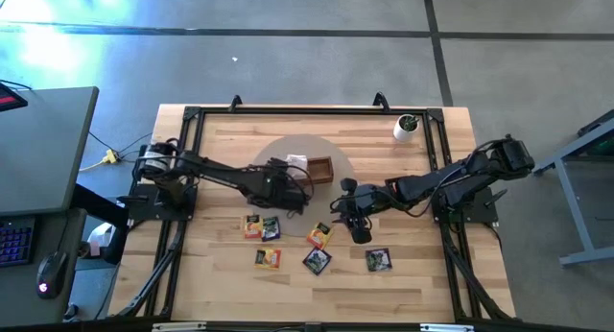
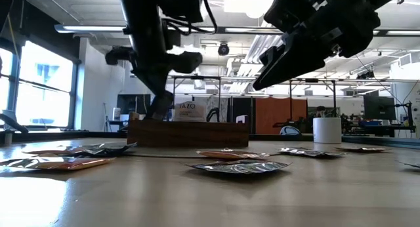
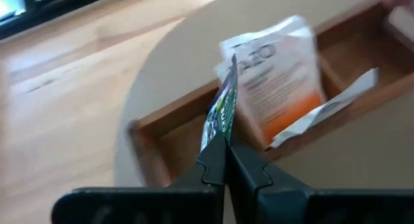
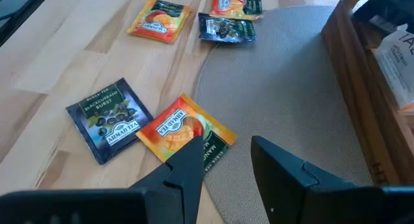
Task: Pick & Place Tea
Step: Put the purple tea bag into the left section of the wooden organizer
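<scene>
Dark fingers of the left gripper (image 3: 226,160) pinch a tea sachet (image 3: 220,114) on edge, directly above the wooden tray (image 3: 169,123), nearer it than the right gripper (image 4: 223,160), jaws apart over loose sachets (image 4: 184,132) beside the tray.

Sachets lying loose on the table (image 1: 422,284): six, namely two by the mat's front-left edge, yellow-orange (image 1: 253,225) and black (image 1: 271,228); one yellow-orange (image 1: 268,258) nearer the front edge; one yellow-orange (image 1: 319,236); two black (image 1: 317,261) (image 1: 378,260). Wooden tray (image 1: 320,166): one (sachets inside, number cannot be counted). White cup (image 1: 406,128): one, back-right corner. Round grey mat (image 1: 288,145): one. Arms: two.
</scene>
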### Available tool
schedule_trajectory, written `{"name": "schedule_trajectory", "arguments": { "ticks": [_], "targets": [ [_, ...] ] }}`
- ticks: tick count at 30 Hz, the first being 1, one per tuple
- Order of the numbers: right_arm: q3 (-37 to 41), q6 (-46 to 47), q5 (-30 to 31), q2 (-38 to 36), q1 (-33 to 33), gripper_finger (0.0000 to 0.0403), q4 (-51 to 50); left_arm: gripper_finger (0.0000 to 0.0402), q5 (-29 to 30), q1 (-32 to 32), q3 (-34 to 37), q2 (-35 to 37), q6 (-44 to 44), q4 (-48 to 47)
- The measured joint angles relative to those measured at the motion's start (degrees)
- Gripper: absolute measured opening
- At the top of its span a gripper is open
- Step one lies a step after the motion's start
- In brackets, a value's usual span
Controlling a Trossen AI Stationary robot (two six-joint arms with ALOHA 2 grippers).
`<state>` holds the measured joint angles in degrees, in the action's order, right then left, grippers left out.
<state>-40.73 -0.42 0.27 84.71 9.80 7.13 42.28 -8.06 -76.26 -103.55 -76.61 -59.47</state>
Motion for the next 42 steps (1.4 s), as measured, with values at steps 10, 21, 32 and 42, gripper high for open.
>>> {"name": "schedule_trajectory", "arguments": {
  "ticks": [10,21,32,42],
  "targets": [
    [0.0,-0.01,-0.02,0.0,0.0,0.0126,-0.01,0.0001,3.62,-1.45,-3.73,-0.02,-16.66,-6.35],
    [-0.01,0.07,-0.02,0.0,0.0,0.0126,-0.01,0.0,1.1,-1.37,-3.71,-1.53,-31.33,-8.16],
    [-0.01,-0.01,-0.55,0.0,0.0,0.0126,-0.04,0.0,-0.98,-1.3,-3.71,-1.57,-47.77,-15.14],
    [0.0,-1.07,-0.52,0.0,0.0,0.0126,-0.03,0.0001,-2.1,3.15,-3.71,-1.62,-44.89,-12.57]
  ]
}}
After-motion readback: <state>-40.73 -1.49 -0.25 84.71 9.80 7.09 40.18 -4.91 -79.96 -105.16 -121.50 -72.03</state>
